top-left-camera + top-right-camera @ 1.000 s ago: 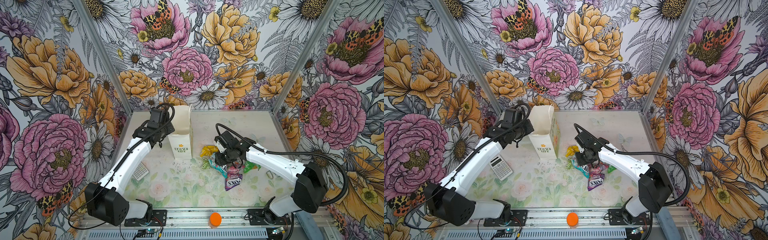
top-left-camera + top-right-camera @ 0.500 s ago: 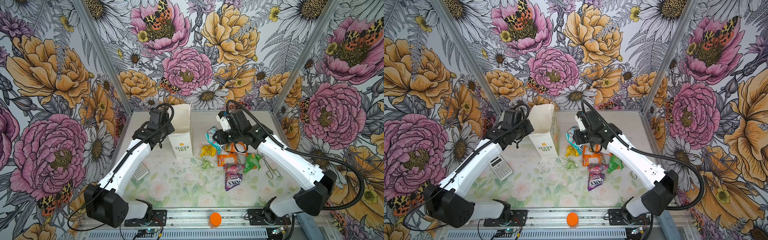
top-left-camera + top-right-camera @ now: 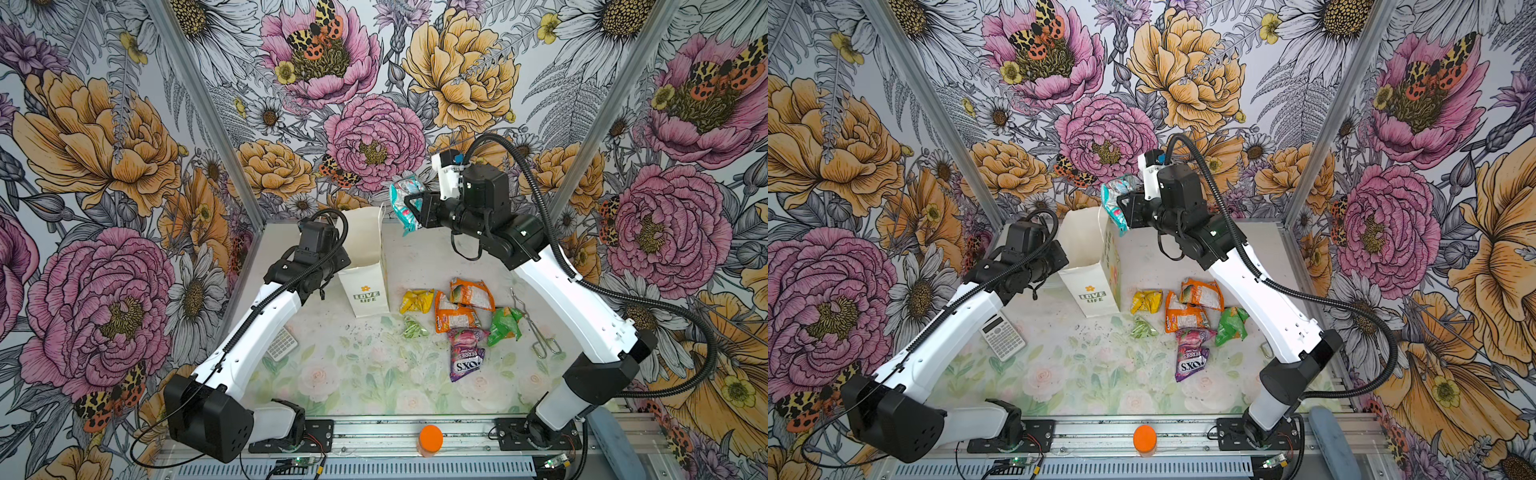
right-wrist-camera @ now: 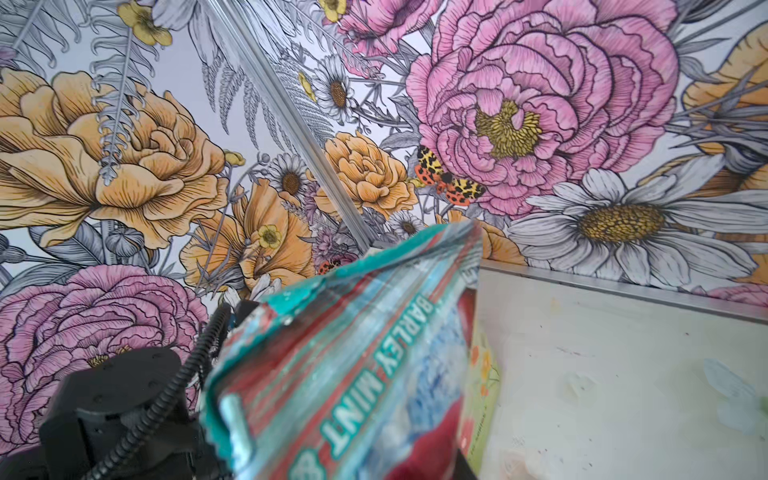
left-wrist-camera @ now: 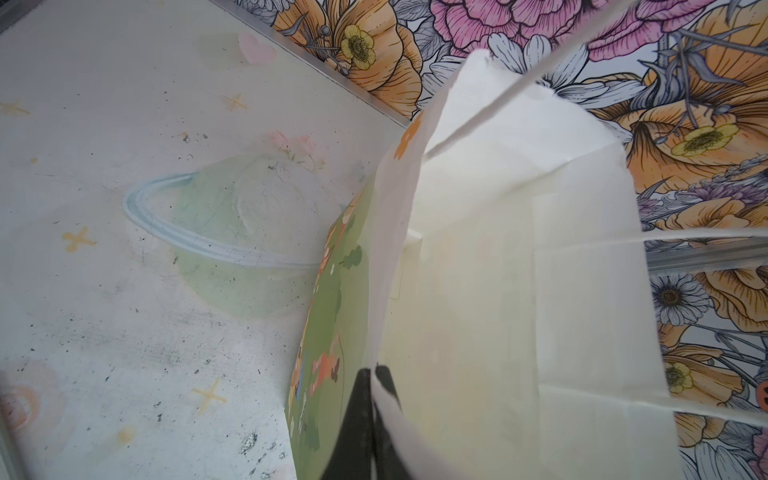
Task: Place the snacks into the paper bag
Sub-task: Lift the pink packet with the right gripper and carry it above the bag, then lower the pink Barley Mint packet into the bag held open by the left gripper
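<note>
Six packets are lying centre-right; the right gripper is clutching the teal packet at upper centre, just right of the paper bag, whose rim the left gripper is pinching. Releasing now risks missing the mouth.

Right end effector raised, clamped on teal packet at the rim of the upright paper bag. On tabletop beside bag — yellow packet, two orange packets, bright green packet, pale green packet, purple packet.
</note>
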